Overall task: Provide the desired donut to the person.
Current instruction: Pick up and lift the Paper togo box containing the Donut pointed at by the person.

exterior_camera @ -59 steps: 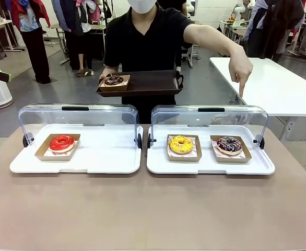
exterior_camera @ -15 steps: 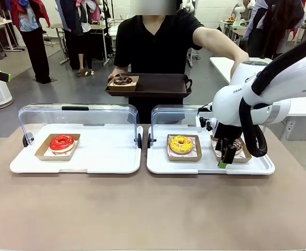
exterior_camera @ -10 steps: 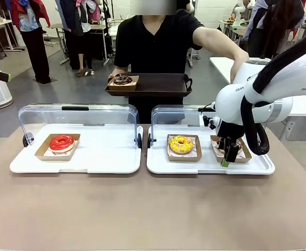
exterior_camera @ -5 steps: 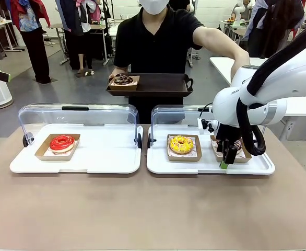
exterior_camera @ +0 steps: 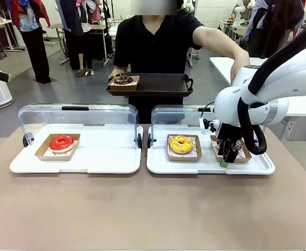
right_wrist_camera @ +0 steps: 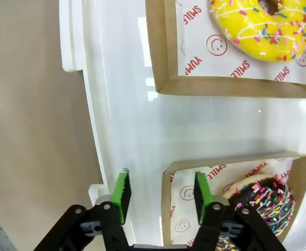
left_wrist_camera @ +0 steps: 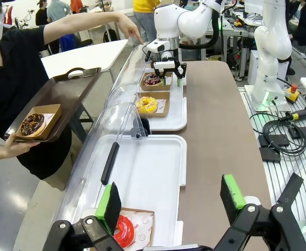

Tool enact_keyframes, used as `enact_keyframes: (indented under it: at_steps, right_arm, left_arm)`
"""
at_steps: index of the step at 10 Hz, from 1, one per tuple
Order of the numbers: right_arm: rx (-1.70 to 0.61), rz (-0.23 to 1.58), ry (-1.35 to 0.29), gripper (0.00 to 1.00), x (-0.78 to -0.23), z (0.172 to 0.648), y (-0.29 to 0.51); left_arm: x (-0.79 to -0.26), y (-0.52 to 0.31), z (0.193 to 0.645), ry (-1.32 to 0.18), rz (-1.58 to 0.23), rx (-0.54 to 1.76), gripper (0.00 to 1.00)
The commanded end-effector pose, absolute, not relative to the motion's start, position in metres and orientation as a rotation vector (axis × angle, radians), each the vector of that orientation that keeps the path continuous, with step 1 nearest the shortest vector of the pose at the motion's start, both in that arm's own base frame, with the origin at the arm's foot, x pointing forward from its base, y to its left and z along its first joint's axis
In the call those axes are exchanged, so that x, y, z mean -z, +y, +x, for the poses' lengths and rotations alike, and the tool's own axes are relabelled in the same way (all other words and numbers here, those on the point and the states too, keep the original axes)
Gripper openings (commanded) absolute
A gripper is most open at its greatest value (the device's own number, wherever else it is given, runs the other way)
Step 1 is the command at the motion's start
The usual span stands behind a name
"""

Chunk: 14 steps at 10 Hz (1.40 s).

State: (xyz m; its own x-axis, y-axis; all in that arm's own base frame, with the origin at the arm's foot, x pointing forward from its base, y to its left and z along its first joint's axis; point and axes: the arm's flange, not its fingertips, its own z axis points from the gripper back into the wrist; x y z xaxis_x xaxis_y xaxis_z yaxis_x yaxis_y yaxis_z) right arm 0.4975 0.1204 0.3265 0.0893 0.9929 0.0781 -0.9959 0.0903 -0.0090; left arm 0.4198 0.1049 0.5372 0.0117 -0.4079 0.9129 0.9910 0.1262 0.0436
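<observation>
The person (exterior_camera: 153, 42) holds a dark tray (exterior_camera: 158, 84) with a chocolate donut (exterior_camera: 123, 80) and stretches an arm toward the right-hand white tray (exterior_camera: 210, 168); the finger (left_wrist_camera: 138, 37) points down at it. There a chocolate donut with coloured sprinkles (right_wrist_camera: 260, 201) sits in a cardboard box (right_wrist_camera: 166, 172). My right gripper (right_wrist_camera: 161, 191) is low over this box (exterior_camera: 242, 157), its green pads apart and straddling the box's near wall without touching it. My left gripper (left_wrist_camera: 171, 201) hangs open above the left tray, holding nothing.
A yellow sprinkled donut (exterior_camera: 181, 144) sits boxed beside the target on the same tray. A red donut (exterior_camera: 62, 142) lies on the left tray (exterior_camera: 106, 164). Both clear lids (exterior_camera: 77, 117) stand open at the far edges. The brown table (exterior_camera: 142, 209) lies in front.
My right gripper has stayed down at the sprinkled donut's box, shifting only slightly. The person keeps pointing and holding the tray. The left arm has not moved.
</observation>
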Motion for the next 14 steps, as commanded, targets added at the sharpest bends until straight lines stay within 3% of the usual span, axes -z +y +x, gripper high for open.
enact_keyframes:
  at_steps: [1, 10, 14]
  right_arm:
    - [-1.494, 0.075, -0.078, 0.00, -0.321, 0.504, 0.119]
    - [-1.516, 0.071, -0.099, 0.00, -0.324, 0.496, 0.119]
    - [-1.459, 0.013, -0.117, 0.00, -0.384, 0.444, 0.123]
  left_arm:
    - [-0.539, 0.105, 0.420, -0.989, -0.799, 1.298, 1.00]
    - [-0.539, 0.105, 0.420, -0.989, -0.799, 1.298, 1.00]
    - [-0.539, 0.105, 0.420, -0.989, -0.799, 1.298, 1.00]
